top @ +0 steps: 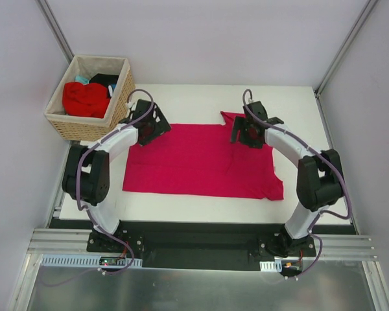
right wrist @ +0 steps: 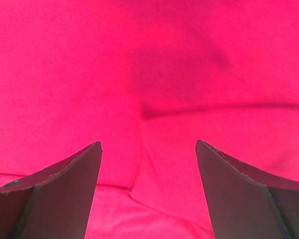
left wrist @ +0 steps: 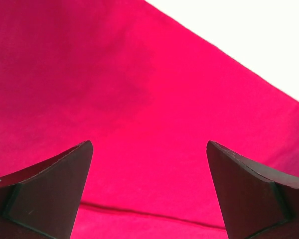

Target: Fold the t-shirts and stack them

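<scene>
A large crimson-pink t-shirt [top: 201,161] lies spread flat on the white table. My left gripper [top: 157,127] hovers over its far left corner, open and empty; in the left wrist view the cloth [left wrist: 114,89] fills most of the frame, with a hem line between the fingers [left wrist: 55,184]. My right gripper [top: 243,129] hovers over the far right edge near a sleeve, open and empty; the right wrist view shows folds of the shirt [right wrist: 154,99] between the fingers [right wrist: 65,184]. Bright red [top: 85,98], black and teal t-shirts lie bunched in the basket.
A woven wicker basket [top: 59,123] stands at the table's far left corner. White table surface [top: 194,97] shows beyond the shirt and along the near edge. Enclosure walls surround the table.
</scene>
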